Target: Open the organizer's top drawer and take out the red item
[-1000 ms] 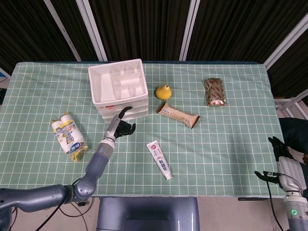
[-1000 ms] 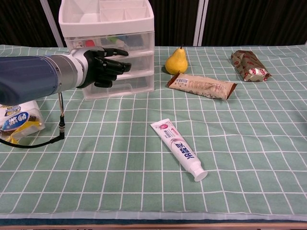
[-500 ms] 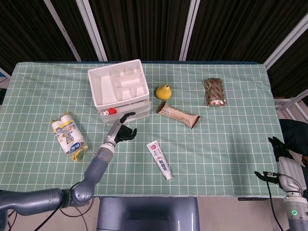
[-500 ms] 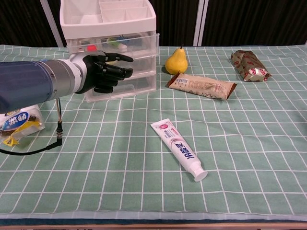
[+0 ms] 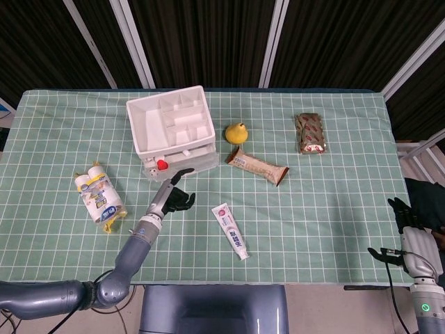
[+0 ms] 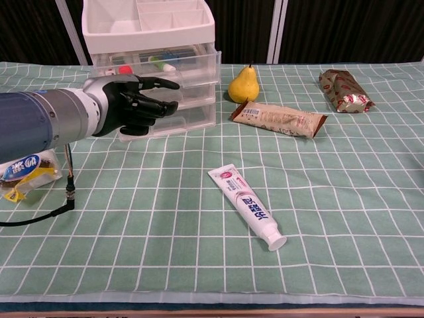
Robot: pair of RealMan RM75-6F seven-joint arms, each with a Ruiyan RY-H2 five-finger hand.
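The white organizer (image 5: 170,129) (image 6: 147,26) stands at the back left with its top drawer (image 5: 182,163) (image 6: 173,64) pulled part way out. A small red item (image 5: 161,165) (image 6: 124,69) lies at the drawer's left end, beside a green-capped tube. My left hand (image 5: 174,198) (image 6: 129,106) is right in front of the drawers. One finger stretches along the top drawer's front and the others curl in below it. My right hand (image 5: 409,229) hangs off the table's near right corner, fingers apart and holding nothing.
A yellow pear (image 5: 236,132) (image 6: 243,84) sits right of the organizer, with a brown snack bar (image 5: 257,166) (image 6: 278,119) in front of it. A toothpaste tube (image 5: 230,231) (image 6: 247,207) lies mid-table. A brown packet (image 5: 310,133) is far right, a tissue pack (image 5: 99,196) at left.
My left hand has drawn back toward me and the top drawer has slid out with it, uncovering the red item. The right hand has stayed still.
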